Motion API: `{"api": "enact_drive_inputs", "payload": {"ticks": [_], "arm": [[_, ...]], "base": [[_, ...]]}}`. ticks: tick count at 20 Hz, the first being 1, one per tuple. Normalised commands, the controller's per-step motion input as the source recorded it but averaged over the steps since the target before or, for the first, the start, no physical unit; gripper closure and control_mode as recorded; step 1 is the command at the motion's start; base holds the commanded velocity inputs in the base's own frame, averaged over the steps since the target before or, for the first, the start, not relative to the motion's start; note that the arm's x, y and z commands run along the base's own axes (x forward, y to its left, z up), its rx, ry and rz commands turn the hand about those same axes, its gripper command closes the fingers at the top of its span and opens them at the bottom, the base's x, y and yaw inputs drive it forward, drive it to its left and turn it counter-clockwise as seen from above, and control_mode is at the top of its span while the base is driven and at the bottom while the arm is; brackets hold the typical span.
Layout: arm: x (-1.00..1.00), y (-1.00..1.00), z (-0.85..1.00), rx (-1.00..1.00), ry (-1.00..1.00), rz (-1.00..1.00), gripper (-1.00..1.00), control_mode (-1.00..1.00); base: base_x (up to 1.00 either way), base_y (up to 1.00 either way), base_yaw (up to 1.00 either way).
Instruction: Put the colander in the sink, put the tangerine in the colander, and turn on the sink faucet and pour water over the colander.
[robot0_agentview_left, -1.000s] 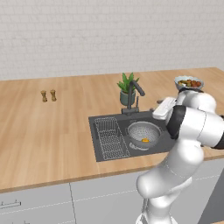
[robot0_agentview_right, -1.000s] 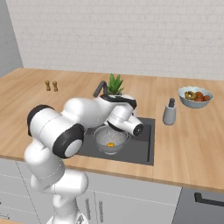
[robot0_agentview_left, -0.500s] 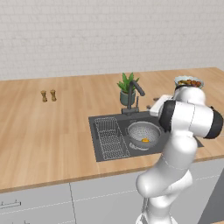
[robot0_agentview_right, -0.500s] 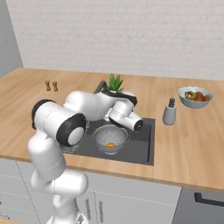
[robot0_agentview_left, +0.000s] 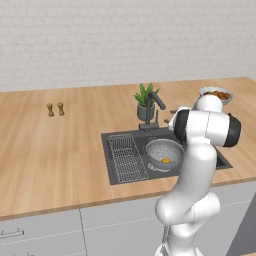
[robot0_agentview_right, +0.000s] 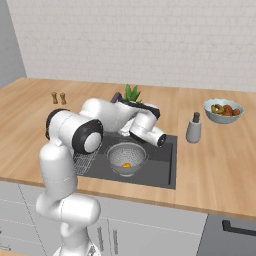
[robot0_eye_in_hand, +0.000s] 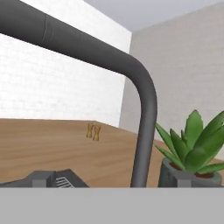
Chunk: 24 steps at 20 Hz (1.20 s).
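1. One long wooden counter (robot0_agentview_left: 60, 150) spans the left base view from edge to edge, backed by a white brick wall (robot0_agentview_left: 100, 40); grey cabinet fronts (robot0_agentview_left: 45, 232) run along the bottom.
2. The sink (robot0_agentview_left: 120, 172) sits at centre frame, its wire rack (robot0_agentview_left: 127, 157) on the left side of the basin.
3. The colander (robot0_agentview_right: 126, 158) rests in the sink, at centre of the right base view, with the tangerine (robot0_agentview_right: 126, 165) lying inside it.
4. The sink faucet (robot0_eye_in_hand: 142, 113) arches across the hand view from upper left to lower centre; a potted plant (robot0_eye_in_hand: 190, 153) stands just beside it at lower right.
5. Two small shakers (robot0_agentview_left: 55, 109) stand at left of the left base view; a fruit bowl (robot0_agentview_right: 223, 110) and a grey dispenser (robot0_agentview_right: 193, 128) sit at right of the right base view.
6. The arm bends over the sink near the faucet; the fingers are spread.
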Motion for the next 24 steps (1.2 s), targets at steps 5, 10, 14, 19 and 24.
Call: {"api": "enact_drive_inputs", "payload": {"ticks": [5, 10, 14, 19, 24], "arm": [[0.33, 0.02, -0.15, 0.07, 0.0, 0.09, -1.0, -1.0], [0.28, 0.0, -0.21, 0.05, -0.04, 0.07, -1.0, -1.0], [0.24, 0.08, -0.1, 0.05, -0.04, 0.03, -1.0, -1.0], [0.2, 0.17, -0.03, 0.01, -0.02, 0.0, -1.0, -1.0], [0.19, 0.22, -0.05, 0.0, 0.0, 0.0, -1.0, -1.0]], "base": [[0.0, 0.0, 0.0], [0.0, 0.0, 0.0], [0.0, 0.0, 0.0], [0.0, 0.0, 0.0], [0.0, 0.0, 0.0]]}}
